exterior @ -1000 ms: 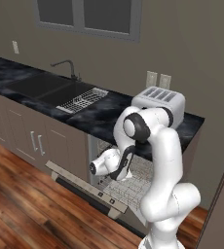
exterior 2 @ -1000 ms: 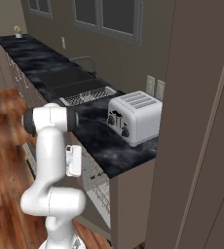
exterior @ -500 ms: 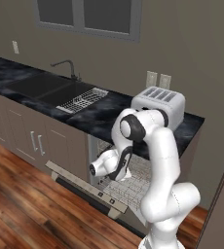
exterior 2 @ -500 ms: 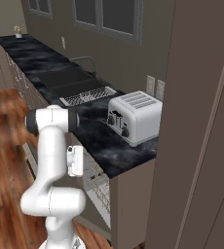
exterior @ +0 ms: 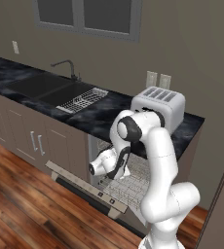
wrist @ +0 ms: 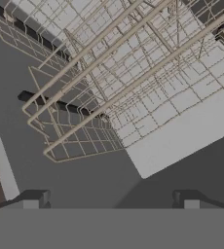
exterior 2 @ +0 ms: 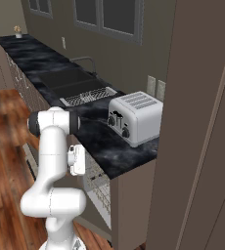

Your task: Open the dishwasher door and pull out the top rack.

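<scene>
The dishwasher door [exterior: 83, 185] hangs open and tilted down toward the floor, its button strip [exterior: 105, 197] along the near edge. My gripper [exterior: 94, 169] sits just above the door, at the mouth of the opening. In the hand view its fingertips [wrist: 35, 198] stand wide apart with nothing between them. Ahead of them lies the top rack [wrist: 109, 73], a shallow basket of thin wire, with a second pale grid beneath it. From the left base view, white wire grid [exterior: 128, 184] shows inside the opening behind the door. The hand [exterior 2: 77, 160] hangs beside the opening under the counter.
A silver toaster [exterior: 158, 107] stands on the dark counter [exterior: 94, 116] above the dishwasher. A wire dish drainer [exterior: 82, 99] lies by the sink [exterior: 46, 87]. Cabinet doors [exterior: 36, 141] flank the left. A tall brown panel [exterior 2: 197, 146] rises on the right. Wood floor [exterior: 16, 204] lies in front.
The arm has barely shifted; the jaws stay wide apart and the door stays down.
</scene>
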Available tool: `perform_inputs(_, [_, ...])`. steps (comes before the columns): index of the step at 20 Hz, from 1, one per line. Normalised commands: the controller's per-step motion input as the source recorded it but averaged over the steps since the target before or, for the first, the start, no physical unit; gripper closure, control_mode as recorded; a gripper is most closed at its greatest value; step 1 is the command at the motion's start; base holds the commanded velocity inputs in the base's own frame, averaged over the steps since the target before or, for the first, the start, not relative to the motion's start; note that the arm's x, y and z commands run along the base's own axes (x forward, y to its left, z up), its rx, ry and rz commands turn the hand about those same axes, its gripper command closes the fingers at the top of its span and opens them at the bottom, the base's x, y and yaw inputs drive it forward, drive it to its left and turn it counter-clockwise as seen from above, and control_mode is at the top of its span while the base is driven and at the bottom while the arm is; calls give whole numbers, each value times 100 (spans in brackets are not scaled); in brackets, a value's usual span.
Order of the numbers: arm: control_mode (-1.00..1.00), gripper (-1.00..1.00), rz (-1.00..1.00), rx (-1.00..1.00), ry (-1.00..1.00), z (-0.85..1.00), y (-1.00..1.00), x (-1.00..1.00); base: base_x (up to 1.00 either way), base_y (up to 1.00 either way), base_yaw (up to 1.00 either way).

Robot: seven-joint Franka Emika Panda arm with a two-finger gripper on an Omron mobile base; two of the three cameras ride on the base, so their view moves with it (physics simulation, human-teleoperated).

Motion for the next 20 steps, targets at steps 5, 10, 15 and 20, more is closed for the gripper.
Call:
perform_inputs(5, [-100, -100, -1, 0, 0, -18, 0, 29, 0, 0, 0])
perform_inputs(10, [-100, -100, -1, -5, 0, -34, 0, 22, 0, 0, 0])
perform_inputs(15, [-100, -100, -1, -7, 0, -34, 0, 18, 0, 0, 0])
perform_inputs(20, [-100, -100, 0, -5, 0, -19, 0, 22, 0, 0, 0])
